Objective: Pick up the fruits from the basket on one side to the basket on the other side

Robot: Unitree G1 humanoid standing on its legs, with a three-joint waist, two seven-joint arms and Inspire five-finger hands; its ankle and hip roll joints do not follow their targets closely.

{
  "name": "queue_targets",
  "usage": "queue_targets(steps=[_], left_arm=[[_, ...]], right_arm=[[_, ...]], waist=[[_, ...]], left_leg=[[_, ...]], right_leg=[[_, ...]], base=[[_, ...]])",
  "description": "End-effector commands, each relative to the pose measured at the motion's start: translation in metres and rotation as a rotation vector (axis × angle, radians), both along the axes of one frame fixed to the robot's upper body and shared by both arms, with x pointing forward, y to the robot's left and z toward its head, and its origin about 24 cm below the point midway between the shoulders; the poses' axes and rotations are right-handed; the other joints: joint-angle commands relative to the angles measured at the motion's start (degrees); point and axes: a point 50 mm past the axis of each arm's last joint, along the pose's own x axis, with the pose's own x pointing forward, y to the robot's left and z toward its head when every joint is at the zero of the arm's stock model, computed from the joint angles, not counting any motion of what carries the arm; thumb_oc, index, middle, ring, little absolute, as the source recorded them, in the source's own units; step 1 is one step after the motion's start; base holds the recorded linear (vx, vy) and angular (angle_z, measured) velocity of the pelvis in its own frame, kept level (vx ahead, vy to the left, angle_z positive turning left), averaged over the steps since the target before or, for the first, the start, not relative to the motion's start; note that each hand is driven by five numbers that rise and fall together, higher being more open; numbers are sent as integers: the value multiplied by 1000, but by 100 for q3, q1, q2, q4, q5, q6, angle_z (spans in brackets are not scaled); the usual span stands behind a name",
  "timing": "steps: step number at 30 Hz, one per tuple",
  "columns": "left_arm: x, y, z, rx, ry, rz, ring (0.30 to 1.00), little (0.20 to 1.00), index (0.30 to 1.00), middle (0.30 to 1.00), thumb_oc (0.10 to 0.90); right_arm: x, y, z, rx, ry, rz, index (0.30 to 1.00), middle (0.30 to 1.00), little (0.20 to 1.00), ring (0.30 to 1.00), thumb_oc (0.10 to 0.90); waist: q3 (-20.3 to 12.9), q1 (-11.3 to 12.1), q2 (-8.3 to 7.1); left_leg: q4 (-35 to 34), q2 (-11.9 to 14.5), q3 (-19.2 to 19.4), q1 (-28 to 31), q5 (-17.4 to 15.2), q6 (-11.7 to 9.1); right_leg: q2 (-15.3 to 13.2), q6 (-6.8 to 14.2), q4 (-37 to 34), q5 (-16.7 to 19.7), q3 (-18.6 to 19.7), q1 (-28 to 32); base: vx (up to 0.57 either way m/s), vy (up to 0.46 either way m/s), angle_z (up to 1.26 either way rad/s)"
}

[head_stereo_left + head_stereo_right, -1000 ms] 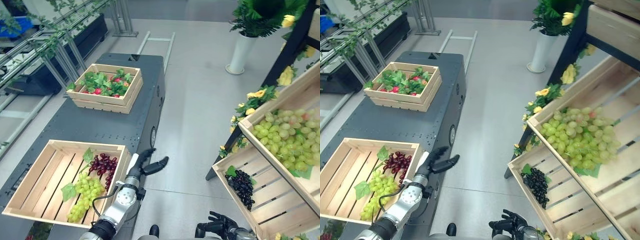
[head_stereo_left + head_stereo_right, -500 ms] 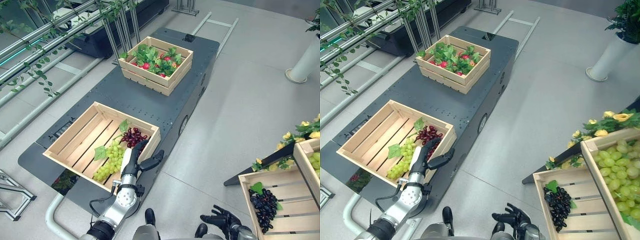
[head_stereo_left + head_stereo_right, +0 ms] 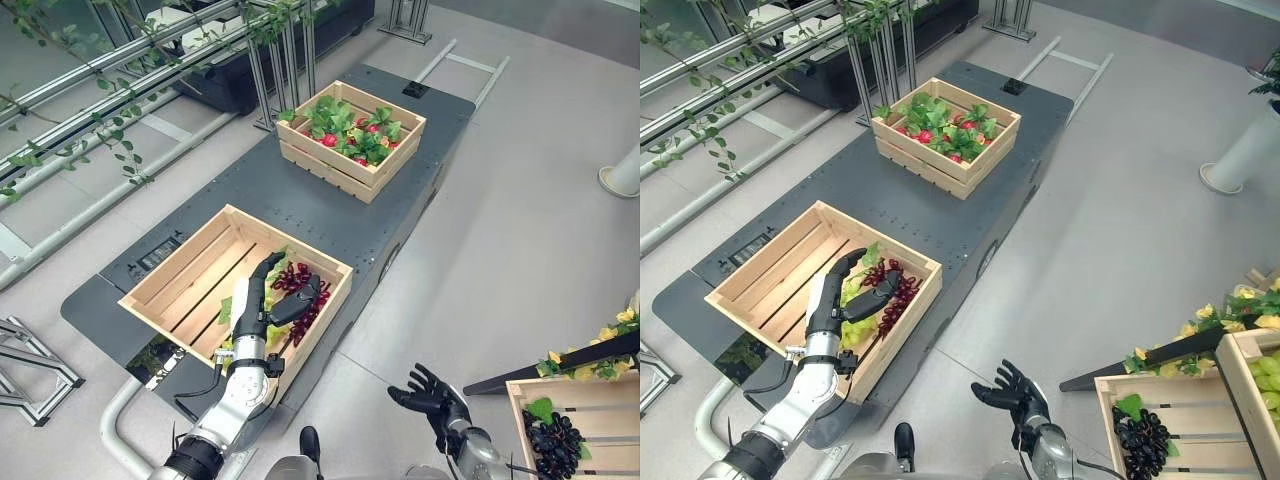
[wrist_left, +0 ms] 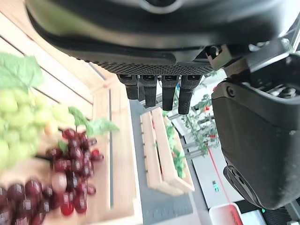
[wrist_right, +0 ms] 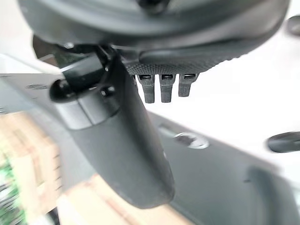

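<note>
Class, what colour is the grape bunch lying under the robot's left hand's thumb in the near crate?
Dark red grape bunch, clearest in the left wrist view.

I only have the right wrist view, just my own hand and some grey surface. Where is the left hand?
Observer: The left hand hovers open above the near wooden slatted crate, over its grapes.
Operator: What fruit is in that crate?
Observer: A dark red grape bunch beside a pale green grape bunch, with green leaves.
Operator: Is anything else on the dark grey platform?
Observer: A second wooden crate of red fruits and green leaves sits at its far end.
Operator: And my right hand?
Observer: The right hand is open above the floor, holding nothing.
</note>
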Motion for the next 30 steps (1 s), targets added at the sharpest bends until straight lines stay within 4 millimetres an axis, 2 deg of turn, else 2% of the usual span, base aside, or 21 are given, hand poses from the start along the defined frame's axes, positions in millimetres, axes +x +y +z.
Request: queue_targets(steps=[1, 3, 4, 7, 9, 10, 11, 12, 15, 16, 19, 21, 24, 26, 30], left_arm=[[16, -5, 40, -12, -236, -72, 900, 900, 900, 900, 800], [15, -5, 39, -6, -238, -70, 900, 900, 900, 900, 800], [15, -6, 41, 2, -246, -81, 900, 900, 900, 900, 800], [15, -5, 40, 6, -248, -67, 900, 900, 900, 900, 800], [13, -2, 39, 5, -246, -56, 900, 900, 900, 900, 800], [10, 2, 38, 12, -254, -45, 900, 900, 900, 900, 800], [10, 4, 38, 15, -259, -35, 900, 900, 900, 900, 800], [9, 6, 39, 13, -268, -25, 900, 900, 900, 900, 800], [10, 11, 43, 42, -295, 8, 900, 900, 900, 900, 800], [10, 11, 43, 43, -295, 9, 900, 900, 900, 900, 800], [10, 19, 43, 84, -302, 53, 900, 900, 900, 900, 800], [12, 20, 46, 142, -312, 49, 900, 900, 900, 900, 800], [18, 21, 54, 232, -345, 43, 900, 900, 900, 900, 800], [22, 22, 58, 289, -350, 48, 900, 900, 900, 900, 800], [24, 31, 66, 373, -366, 47, 900, 900, 900, 900, 800]], right_arm=[[32, -5, 39, 12, -273, -103, 900, 900, 900, 900, 800], [36, -3, 48, 27, -334, -101, 900, 900, 900, 900, 800], [40, -3, 56, 34, -381, -114, 900, 900, 900, 900, 800], [49, -2, 71, 45, -470, -121, 900, 900, 900, 900, 800], [51, -1, 78, 45, -498, -114, 900, 900, 900, 900, 800], [51, 0, 83, 43, -516, -91, 900, 900, 900, 900, 800], [51, 2, 83, 45, -516, -76, 900, 900, 900, 900, 800], [50, 4, 83, 44, -507, -60, 900, 900, 900, 900, 800], [44, 2, 67, 0, -401, -21, 900, 900, 900, 900, 800], [43, 2, 66, -2, -395, -21, 900, 900, 900, 900, 800], [28, -12, 41, -57, -245, -32, 900, 900, 900, 900, 800], [15, -23, 29, -56, -188, -66, 900, 900, 900, 900, 800], [8, -32, 21, -68, -140, -67, 900, 900, 900, 900, 800], [5, -34, 17, -82, -112, -58, 900, 900, 900, 900, 800], [-4, -36, 10, -62, -66, -60, 900, 900, 900, 900, 800]], waist=[[-78, -15, 45], [-99, -53, -3], [-125, -79, -66], [-185, -149, -200], [-188, -209, -238], [-186, -290, -272], [-177, -317, -286], [-167, -352, -301], [-194, -359, -394], [-198, -360, -395], [-266, -347, -392], [-280, -380, -343], [-238, -426, -244], [-221, -467, -168], [-252, -517, -113]], left_leg=[[35, -352, -339, -36, -321, -34], [45, -358, -500, -73, -319, -54], [59, -366, -622, -111, -349, -74], [126, -406, -788, -135, -545, -50], [180, -400, -837, -124, -627, -34], [298, -358, -871, -110, -717, -12], [335, -334, -874, -105, -738, -5], [455, -289, -896, -149, -769, -4], [718, -99, -931, -233, -774, -86], [729, -92, -938, -239, -773, -92], [709, 133, -768, -201, -679, -229], [689, 222, -607, -229, -614, -304], [578, 279, -630, -259, -533, -392], [452, 293, -648, -229, -490, -426], [285, 280, -674, -172, -442, -450]], right_leg=[[619, 27, -423, 779, 765, -474], [702, 29, -1007, 876, 961, -470], [722, 51, -1725, 1007, 1141, -445], [730, 157, -2737, 1398, 1558, -493], [770, 187, -2965, 1492, 1783, -548], [856, 184, -2949, 1497, 2035, -633], [897, 182, -2873, 1508, 2109, -672], [1014, 170, -2548, 1365, 2216, -717], [1141, 94, -2623, 1000, 2077, -537], [1150, 86, -2630, 992, 2078, -528], [1186, -78, -2870, 861, 1869, -281], [1199, -145, -2900, 765, 1691, -161], [1209, -181, -2889, 669, 1616, -154], [1220, -189, -2898, 643, 1635, -159], [1223, -190, -3009, 635, 1679, -83]], base=[[91, -135, 93], [97, -192, 85], [107, -269, 86], [141, -290, 86], [140, -245, 74], [129, -264, 54], [144, -366, 76], [115, -356, 94], [115, -324, 83], [124, -247, 22], [128, -163, 18], [79, -77, 22], [3, -2, 27], [5, 52, 7], [29, 38, -3]])
